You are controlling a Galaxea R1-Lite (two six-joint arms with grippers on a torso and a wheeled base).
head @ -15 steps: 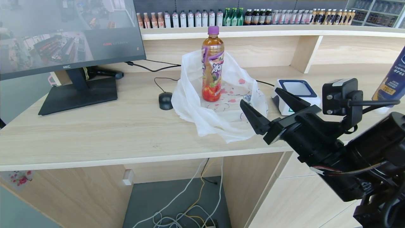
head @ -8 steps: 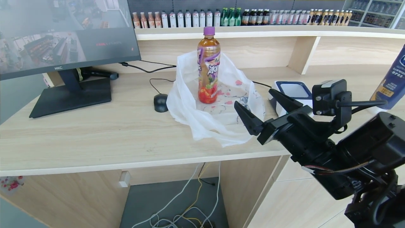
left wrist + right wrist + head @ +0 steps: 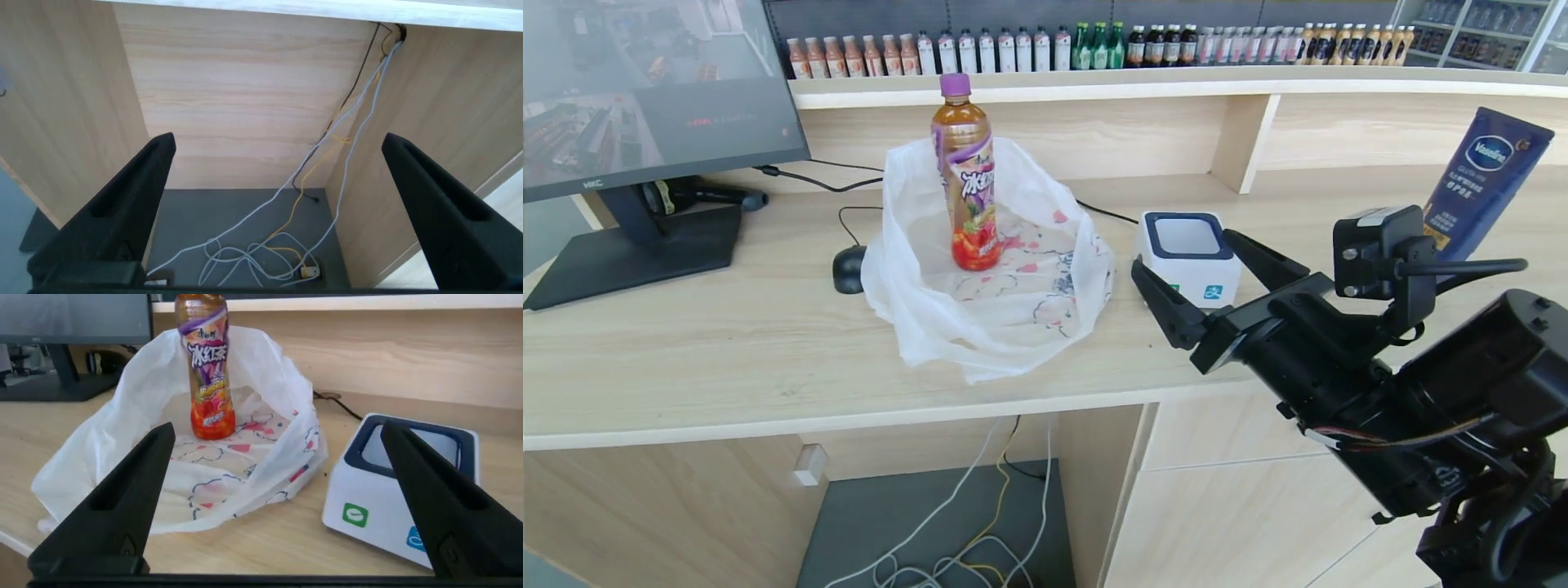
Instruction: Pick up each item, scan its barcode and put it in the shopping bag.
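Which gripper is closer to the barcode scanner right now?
Right. The right gripper sits open just in front of the barcode scanner; the left gripper is low, facing the cables under the counter.

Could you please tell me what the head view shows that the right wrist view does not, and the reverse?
The head view adds the mouse, the blue tube at the right end of the counter, and the cables underneath it. The right wrist view adds no further thing, just a lower angle. Both share the bottle standing upright in the shopping bag, the scanner beside it, and the right gripper with its fingers open.
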